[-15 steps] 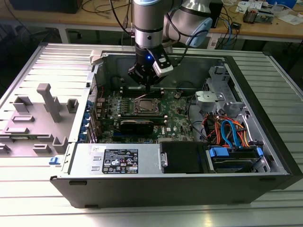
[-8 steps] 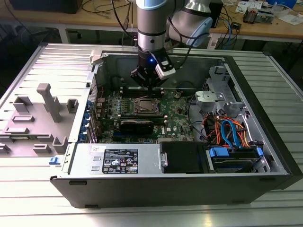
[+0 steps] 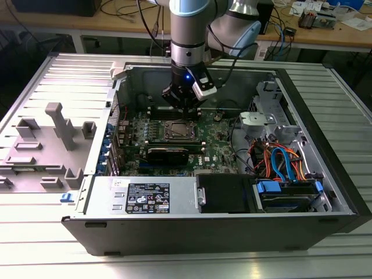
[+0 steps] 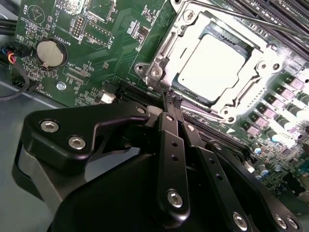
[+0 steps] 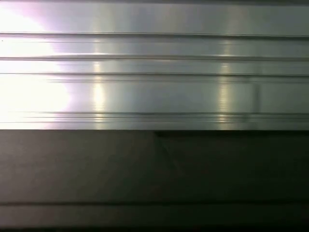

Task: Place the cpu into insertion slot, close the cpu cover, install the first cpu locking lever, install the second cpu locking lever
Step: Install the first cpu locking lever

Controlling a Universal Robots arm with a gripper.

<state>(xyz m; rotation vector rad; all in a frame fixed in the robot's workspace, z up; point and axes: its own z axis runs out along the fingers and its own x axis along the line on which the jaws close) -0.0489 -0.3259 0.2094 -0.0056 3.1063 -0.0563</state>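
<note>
Arm was down inside the open computer case (image 3: 325, 174), which lay on its side on the ribbed aluminium table (image 3: 35, 244). In the exterior view the gripper (image 3: 185, 106) hung just above the far edge of the insertion slot (image 3: 178, 130) on the green motherboard (image 3: 218, 145). In the second wrist view the gripper (image 4: 173, 99) had its black fingers (image 4: 170, 125) pressed together, tips meeting with nothing pinched between them, and the tips sat just beside the socket's edge; contact with the board could not be told. The cpu (image 4: 210, 65) was seated flat in the insertion slot (image 4: 159, 53), silver top facing up. The cpu cover (image 4: 263, 60) lay down over it, its frame around the chip's edges with the chip showing through the cut-out. A thin locking lever (image 4: 251, 18) ran along the far side of the socket; whether it was latched could not be told. A round coin cell battery (image 4: 50, 53) sat on the board well apart from the socket, and black memory slots (image 4: 289, 12) ran beside it. In the exterior view, orange and blue cables (image 3: 279, 163) sat toward the exterior view's right of the case, and a grey plastic fixture (image 3: 58, 125) stood on the case panel at the exterior view's left. The first wrist view showed a ribbed metal surface (image 5: 154, 72) above a dark panel (image 5: 154, 169).
</note>
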